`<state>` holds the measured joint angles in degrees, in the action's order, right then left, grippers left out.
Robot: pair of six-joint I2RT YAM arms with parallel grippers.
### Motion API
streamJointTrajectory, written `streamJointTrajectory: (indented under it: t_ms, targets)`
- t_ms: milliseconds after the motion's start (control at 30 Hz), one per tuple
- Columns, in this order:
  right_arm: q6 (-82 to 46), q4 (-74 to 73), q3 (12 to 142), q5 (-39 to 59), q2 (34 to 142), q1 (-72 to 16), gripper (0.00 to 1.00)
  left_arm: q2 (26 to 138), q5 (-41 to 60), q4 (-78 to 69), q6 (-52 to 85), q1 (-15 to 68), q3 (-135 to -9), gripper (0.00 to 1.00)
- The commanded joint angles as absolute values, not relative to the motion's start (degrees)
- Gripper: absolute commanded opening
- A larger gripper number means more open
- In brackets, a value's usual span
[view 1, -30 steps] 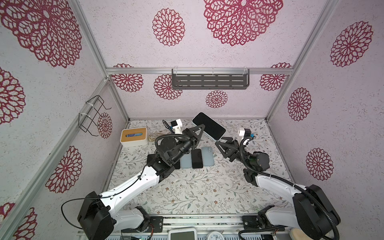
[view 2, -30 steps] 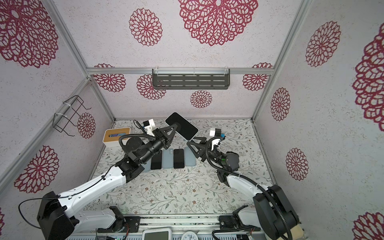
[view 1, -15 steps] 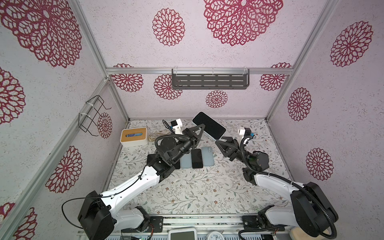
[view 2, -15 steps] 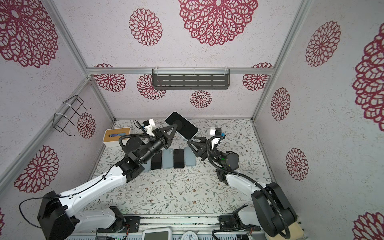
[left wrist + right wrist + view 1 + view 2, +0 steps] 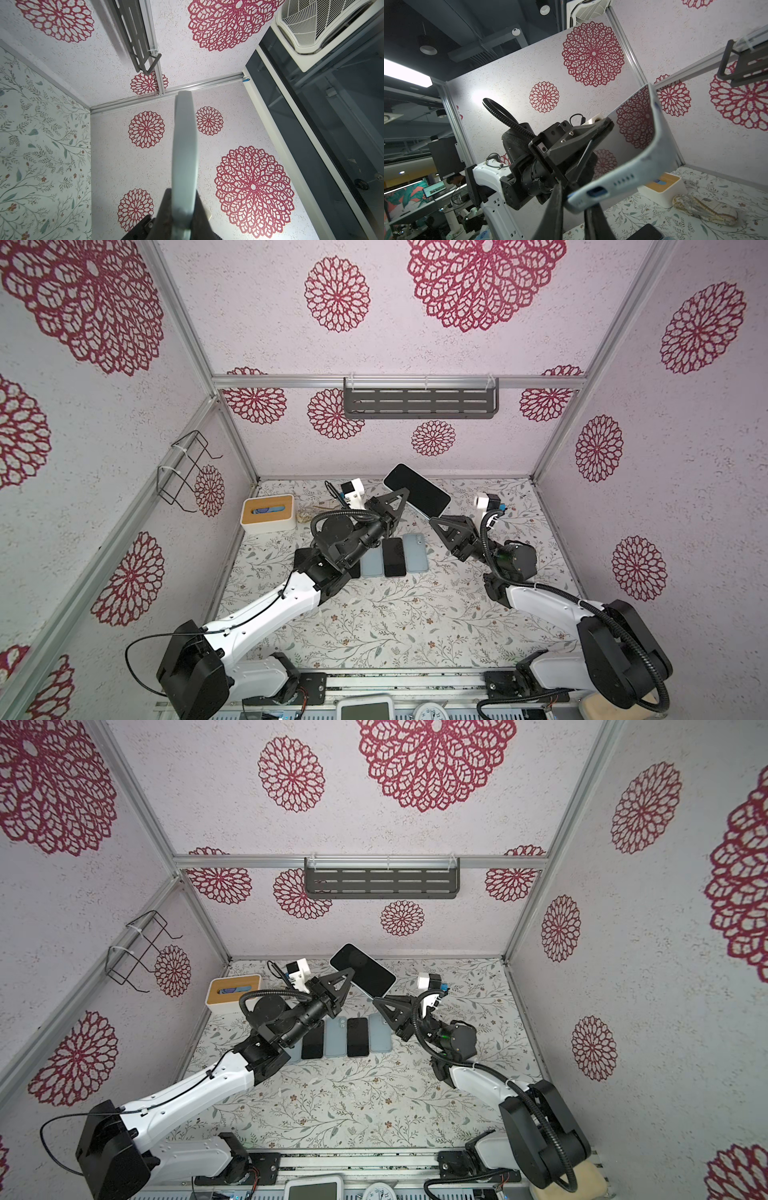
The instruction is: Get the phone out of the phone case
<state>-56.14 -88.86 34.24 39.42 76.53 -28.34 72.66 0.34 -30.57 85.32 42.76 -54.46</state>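
1. Up in the air above the table [image 5: 374, 626] with the phone [image 5: 417, 490], screen up and tilted, leaving clear room underneath for peeling.
2. Clamped tight across its side by the left gripper [image 5: 401, 495] — an anchor against the coming pull.
3. Pinched narrow onto the phone case [image 5: 623, 180] at its port-end corner by the right gripper [image 5: 435, 520] — probably the easiest spot to start prying the rim.
4. Fully cased as yet.

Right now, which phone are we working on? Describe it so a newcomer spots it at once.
From the grey shelf on the back wall, look straight down. There the left gripper grips a cased phone in the air; unlike the row lying flat on the table, it is raised and tilted.
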Motion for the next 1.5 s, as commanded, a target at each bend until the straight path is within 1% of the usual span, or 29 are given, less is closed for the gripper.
streamJointTrajectory:
  t_ms: [0, 67, 167, 367, 567, 667, 733, 767, 800, 833, 867, 900, 967, 1033, 1100, 1133, 1200, 1233, 1300, 1367, 1467]
  targets:
    - [-53.8, -91.2, 35.4, 38.5, 76.7, -27.8, 0.10, 71.9, 2.6, -32.8, 86.9, 43.2, -56.3, 0.00]
    - [-51.7, -89.5, 35.3, 38.3, 76.5, -27.8, 0.08, 71.9, 2.9, -31.4, 87.7, 43.2, -56.8, 0.00]
    - [-45.4, -84.5, 34.3, 37.9, 75.3, -28.0, 0.07, 71.8, 3.4, -28.4, 89.0, 42.9, -57.6, 0.00]
    - [-29.4, -68.0, 33.1, 34.4, 70.4, -28.6, 0.07, 72.3, 5.8, -22.6, 89.1, 42.0, -62.1, 0.00]
    - [-16.2, -53.4, 35.6, 28.7, 66.5, -28.4, 0.05, 74.9, 9.6, -22.3, 90.1, 42.0, -64.1, 0.00]
    - [-14.7, -51.1, 37.4, 26.0, 65.3, -27.0, 0.02, 75.1, 10.8, -21.2, 89.2, 41.9, -64.5, 0.00]
    - [-15.2, -51.3, 38.3, 26.9, 65.2, -25.8, 0.03, 75.2, 12.8, -21.8, 89.0, 41.1, -64.5, 0.00]
    - [-15.2, -50.6, 38.5, 26.5, 65.0, -25.5, 0.06, 75.7, 15.6, -22.5, 89.1, 40.2, -65.2, 0.00]
    - [-15.3, -50.2, 38.2, 26.4, 64.6, -25.3, 0.14, 75.8, 17.9, -23.1, 89.3, 39.1, -65.6, 0.00]
    - [-15.7, -50.4, 37.3, 27.5, 64.1, -25.0, 0.26, 75.7, 20.9, -23.4, 88.9, 37.5, -66.2, 0.00]
    - [-16.6, -51.1, 35.8, 30.0, 63.0, -24.5, 0.36, 75.8, 26.2, -22.2, 87.3, 34.9, -68.1, 0.00]
    - [-17.7, -52.3, 33.7, 32.2, 61.7, -24.0, 0.43, 75.8, 31.3, -20.5, 86.4, 32.4, -69.6, 0.00]
    - [-19.6, -54.6, 28.3, 36.0, 57.6, -23.5, 0.53, 73.4, 39.8, -17.8, 84.4, 26.1, -69.8, 0.00]
    - [-19.8, -51.3, 26.5, 39.2, 54.2, -23.4, 0.59, 72.5, 52.4, -9.0, 76.8, 20.0, -74.3, 0.00]
    - [-19.4, -45.6, 28.5, 42.0, 52.8, -23.4, 0.61, 71.2, 58.6, 8.4, 61.0, 17.0, -79.0, 0.00]
    - [-19.3, -41.9, 31.0, 43.8, 53.3, -23.4, 0.61, 71.5, 62.3, 19.0, 50.5, 16.3, -82.7, 0.00]
    - [-20.7, -37.3, 36.2, 48.5, 55.7, -23.6, 0.62, 73.1, 61.6, 41.3, 31.7, 15.3, -90.0, 0.00]
    - [-21.8, -35.7, 38.8, 51.1, 57.6, -23.9, 0.63, 74.6, 62.3, 49.7, 23.5, 15.4, -93.4, 0.00]
    - [-22.1, -33.2, 42.5, 54.1, 60.2, -25.0, 0.64, 76.6, 62.9, 57.4, 15.9, 15.4, -96.5, 0.00]
    - [-19.5, -27.0, 46.8, 55.4, 62.5, -26.7, 0.65, 77.9, 63.3, 63.4, 8.0, 16.0, -99.9, 0.00]
    - [-16.8, -20.5, 51.9, 57.1, 65.1, -29.4, 0.65, 79.0, 61.2, 66.0, 4.3, 17.4, -103.0, 0.00]
